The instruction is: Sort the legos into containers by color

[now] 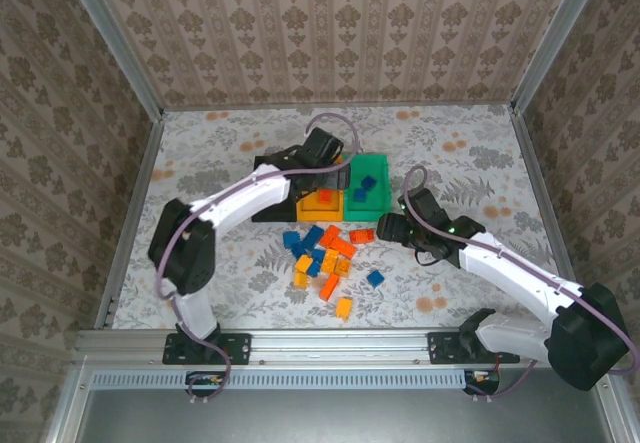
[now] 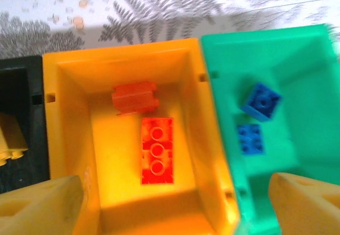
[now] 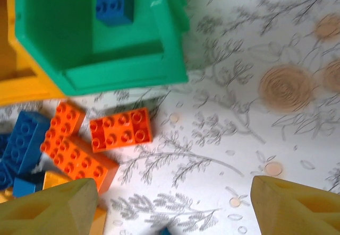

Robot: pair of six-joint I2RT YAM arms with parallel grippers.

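My left gripper (image 1: pixel 330 173) hangs open above the yellow-orange bin (image 2: pixel 64 86), nothing between its fingers (image 2: pixel 48 203). Two red-orange bricks lie in that bin, one on its side (image 2: pixel 135 97) and one flat (image 2: pixel 157 150). The green bin (image 2: pixel 313 49) holds two blue bricks (image 2: pixel 261 101) (image 2: pixel 249 138). A yellow brick (image 2: pixel 10 139) lies in the black bin (image 2: pixel 26 76). My right gripper (image 3: pixel 172 203) is open well above bare table, right of a red-orange brick (image 3: pixel 121 130) and the loose pile (image 1: pixel 325 253).
A lone blue brick (image 1: pixel 375 278) and a yellow-orange one (image 1: pixel 343 308) lie nearer the front edge. The three bins stand side by side mid-table. Patterned walls enclose the table; open floral cloth (image 1: pixel 480 163) spreads to the right and back.
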